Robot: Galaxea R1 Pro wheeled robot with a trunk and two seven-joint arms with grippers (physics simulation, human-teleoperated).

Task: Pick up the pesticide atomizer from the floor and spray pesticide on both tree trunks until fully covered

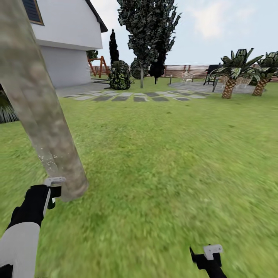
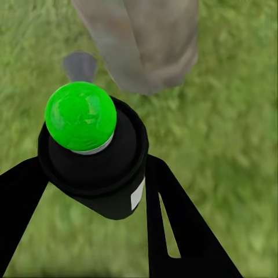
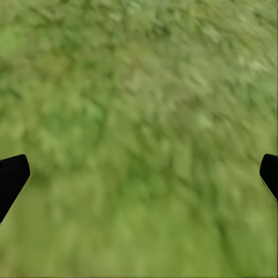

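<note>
Pesticide atomizer (image 2: 95, 159) is already picked up: dark bottle w/ a bright green ball top in the left wrist view (not red here), clamped between the left tool's (image 2: 92, 174) two black fingers, nozzle end toward the base of the tree trunk (image 2: 142, 46). In head view the left tool (image 1: 52, 191) sits just beside the trunk (image 1: 42, 116), low down near where it meets the grass (image 1: 162, 154); whether it touches, can't tell. Trunk looks mottled pale grey-brown w/ some pale flecks low down, so coverage unclear; faint grey spray visible from the nozzle. Right tool (image 1: 206, 256) hangs low over the lawn, fingers wide apart in its wrist view, holding nothing.

Progress, judging: pickup done, robot at first tree, spraying in hand. Left: full cover of this trunk, then the second tree. Beyond: house (image 1: 65, 42), stepping stones (image 1: 131, 96), fence (image 1: 185, 70).
</note>
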